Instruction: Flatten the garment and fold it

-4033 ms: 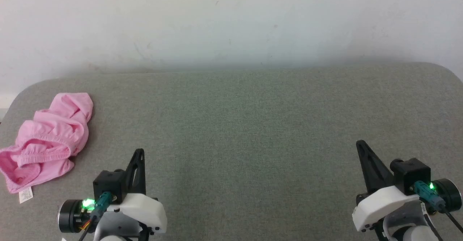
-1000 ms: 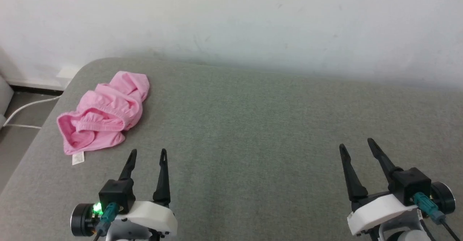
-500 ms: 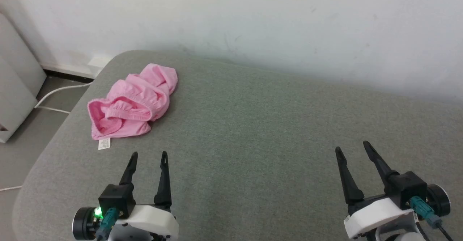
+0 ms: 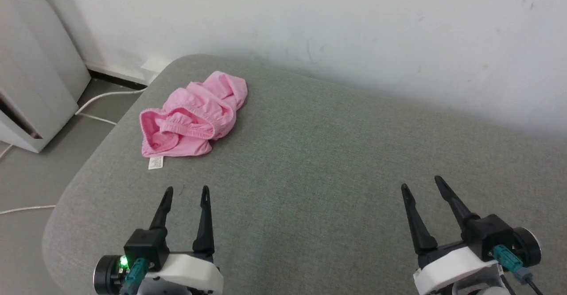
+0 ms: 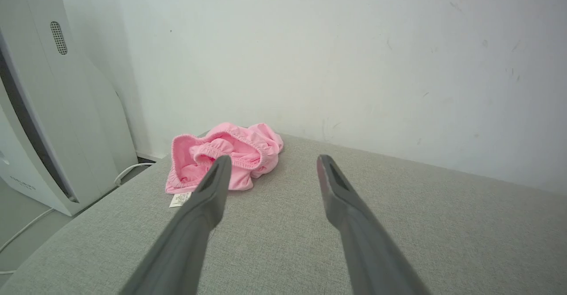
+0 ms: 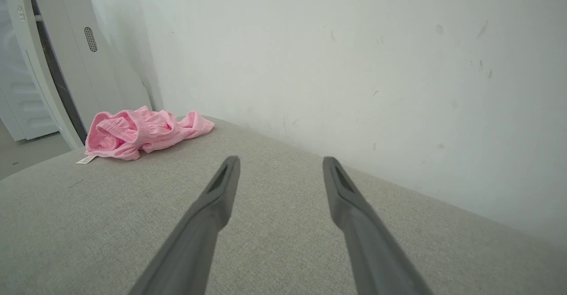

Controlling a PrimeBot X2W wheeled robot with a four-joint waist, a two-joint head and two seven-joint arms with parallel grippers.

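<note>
We see the left claw (image 4: 186, 189) hovering over the near left part of the table (image 4: 310, 162). Its two dark fingers are spread wide and point toward the far wall (image 4: 310, 16), with nothing between them. The right claw (image 4: 421, 182) hovers over the near right part, well apart from the left one. Its fingers are spread just as wide, lean a little to the left, and grip nothing either.

Beyond the left claw, farther off and slightly to the left, we find the garment (image 4: 195, 115). It lies crumpled in a loose pink heap near the far left corner of the table, apart from both claws. A gathered hem curls around an opening on its near left side, and folds bunch up toward its far right end. A small white label (image 4: 155, 162) sticks out from its near edge and lies flat on the grey top. In the left wrist view the tip of one finger overlaps the heap, yet the head view shows a stretch of table between them.

The table is covered in grey woven fabric, and its far left corner is rounded. Left of it, on the floor (image 4: 26, 184), stands a white unit (image 4: 35, 91). A white cable (image 4: 115, 93) runs along the floor between the unit and the table's corner.
</note>
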